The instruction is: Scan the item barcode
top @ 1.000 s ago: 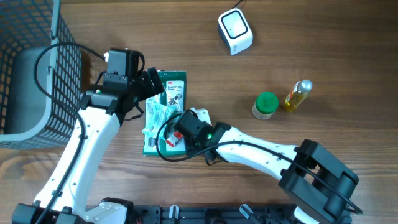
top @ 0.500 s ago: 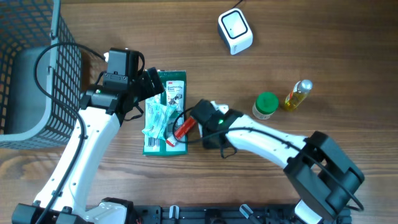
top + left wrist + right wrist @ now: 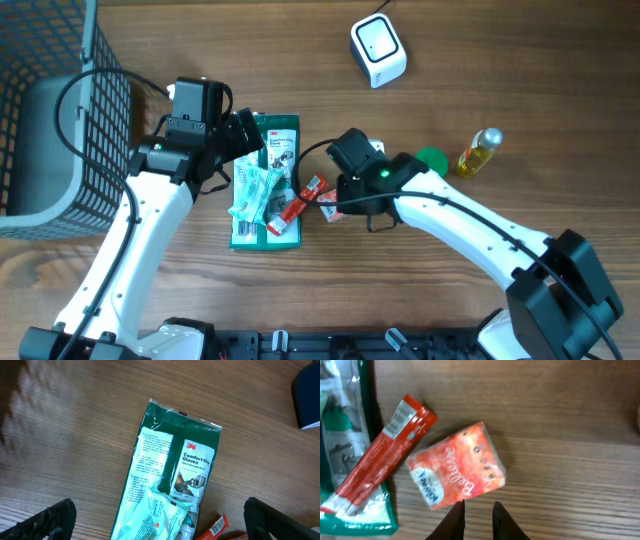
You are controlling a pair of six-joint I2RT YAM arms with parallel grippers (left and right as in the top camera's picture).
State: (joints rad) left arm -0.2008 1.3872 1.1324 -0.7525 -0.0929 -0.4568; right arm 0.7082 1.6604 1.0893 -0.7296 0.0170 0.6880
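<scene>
A white barcode scanner (image 3: 378, 50) sits at the back of the table. An orange tissue pack (image 3: 457, 465) lies flat on the wood, also seen from above (image 3: 328, 210). My right gripper (image 3: 479, 505) hovers at its near edge, jaws a narrow gap apart with only wood between them. A red snack bar (image 3: 385, 455) with a printed barcode lies to its left, half on a green glove pack (image 3: 272, 140). My left gripper (image 3: 160, 520) hangs wide open over that glove pack (image 3: 185, 460) and a pale plastic bag (image 3: 150, 515), holding nothing.
A black wire basket (image 3: 50, 110) stands at the far left. A green-lidded jar (image 3: 428, 168) and a small bottle of yellow oil (image 3: 478, 152) stand to the right of my right arm. Bare wood lies between the scanner and the items.
My right gripper drew back to the right off the glove pack, uncovering the tissue pack and red bar, and its jaws parted slightly. The left arm stayed still.
</scene>
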